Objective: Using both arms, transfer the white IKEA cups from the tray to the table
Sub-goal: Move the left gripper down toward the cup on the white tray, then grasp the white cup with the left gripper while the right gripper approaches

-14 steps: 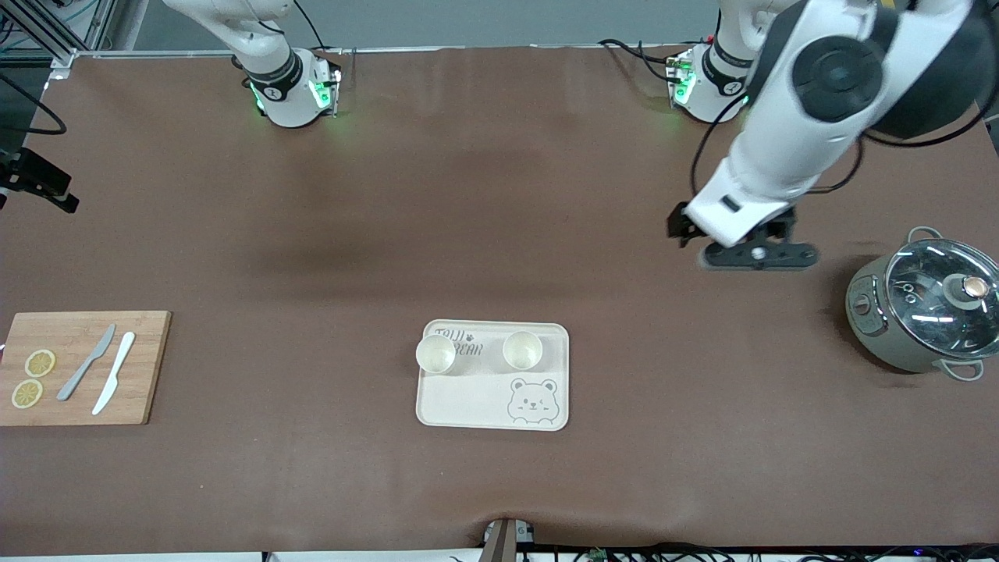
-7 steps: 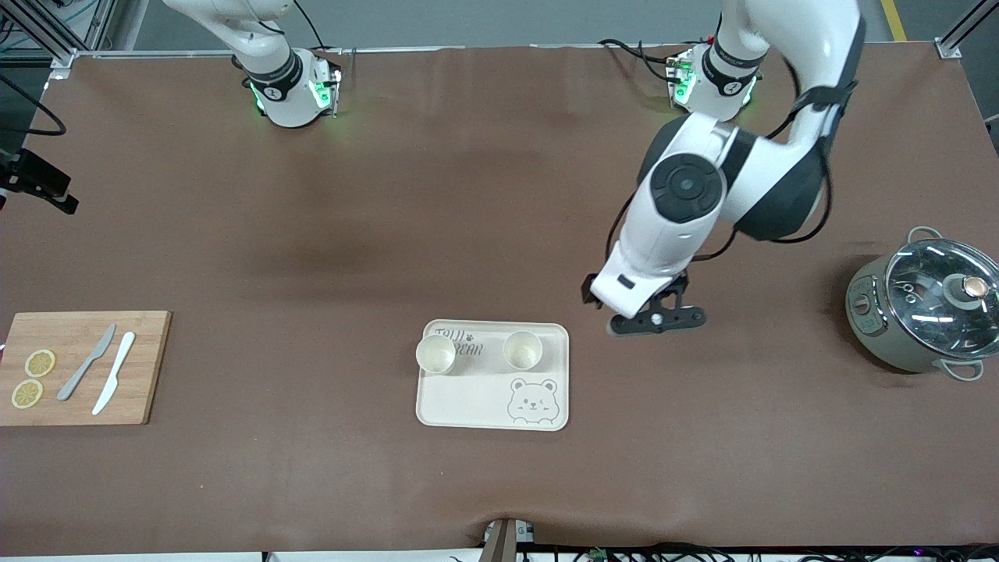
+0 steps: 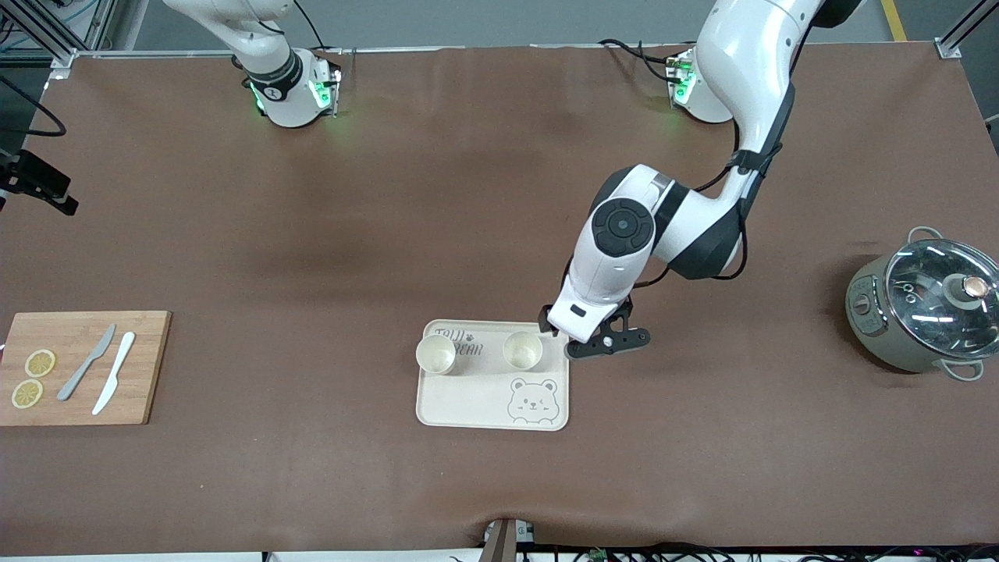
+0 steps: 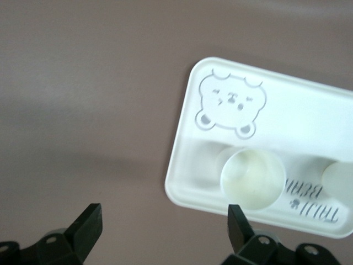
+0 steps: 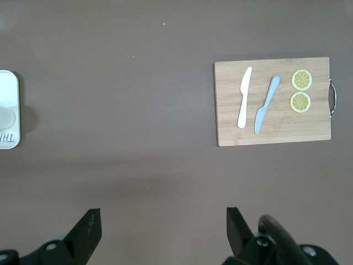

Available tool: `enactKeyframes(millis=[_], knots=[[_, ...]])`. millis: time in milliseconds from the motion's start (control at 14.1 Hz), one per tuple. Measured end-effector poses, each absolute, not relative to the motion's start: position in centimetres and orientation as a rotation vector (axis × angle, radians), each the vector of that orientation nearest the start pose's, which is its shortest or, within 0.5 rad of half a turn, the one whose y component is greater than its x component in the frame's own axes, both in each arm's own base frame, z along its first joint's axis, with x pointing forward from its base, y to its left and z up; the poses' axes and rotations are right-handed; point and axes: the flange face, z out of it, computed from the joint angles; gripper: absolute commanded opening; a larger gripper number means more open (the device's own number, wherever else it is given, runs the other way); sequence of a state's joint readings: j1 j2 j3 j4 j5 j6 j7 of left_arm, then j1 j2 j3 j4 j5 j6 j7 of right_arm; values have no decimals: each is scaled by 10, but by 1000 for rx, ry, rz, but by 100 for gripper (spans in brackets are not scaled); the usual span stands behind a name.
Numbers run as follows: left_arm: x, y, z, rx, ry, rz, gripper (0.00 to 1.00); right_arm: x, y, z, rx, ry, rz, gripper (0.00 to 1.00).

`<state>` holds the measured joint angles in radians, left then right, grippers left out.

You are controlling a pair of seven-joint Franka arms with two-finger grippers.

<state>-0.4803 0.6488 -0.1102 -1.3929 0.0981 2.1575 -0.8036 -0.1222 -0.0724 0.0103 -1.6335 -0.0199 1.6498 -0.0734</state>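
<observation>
Two white IKEA cups stand upright on the cream bear tray (image 3: 468, 398): one (image 3: 522, 350) toward the left arm's end, the other (image 3: 435, 353) toward the right arm's end. My left gripper (image 3: 607, 343) hovers over the table just beside the tray's edge, next to the first cup. In the left wrist view it (image 4: 162, 223) is open and empty, with that cup (image 4: 252, 178) near one fingertip (image 4: 237, 220). My right gripper (image 5: 163, 223) is open and empty, high over bare table; it shows at the far left edge of the front view.
A wooden cutting board (image 3: 144, 367) with two knives and two lemon slices lies at the right arm's end; it also shows in the right wrist view (image 5: 273, 132). A grey pot with a glass lid (image 3: 929, 304) stands at the left arm's end.
My left arm has swung from near the pot toward the tray and come down beside it. The cups and the tray have not moved.
</observation>
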Motion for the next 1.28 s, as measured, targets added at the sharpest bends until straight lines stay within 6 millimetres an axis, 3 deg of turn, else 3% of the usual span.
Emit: enactKeyframes(millis=[427,711,996,1280], knots=[[635,-399,314,-3240,-313,-276,100,546,-53,634,-3167,27,-147,100],[639,-402,306,-3266,-315,-331,100,570,-32,606,-3163,-40,-145,100],[640,-405,285,-3279,-313,-347,100,601,-16,550,-3158,-93,-54,100],[627,-427,260,-3294,-319,-334,100,619,-15,507,-3154,-99,17,100]])
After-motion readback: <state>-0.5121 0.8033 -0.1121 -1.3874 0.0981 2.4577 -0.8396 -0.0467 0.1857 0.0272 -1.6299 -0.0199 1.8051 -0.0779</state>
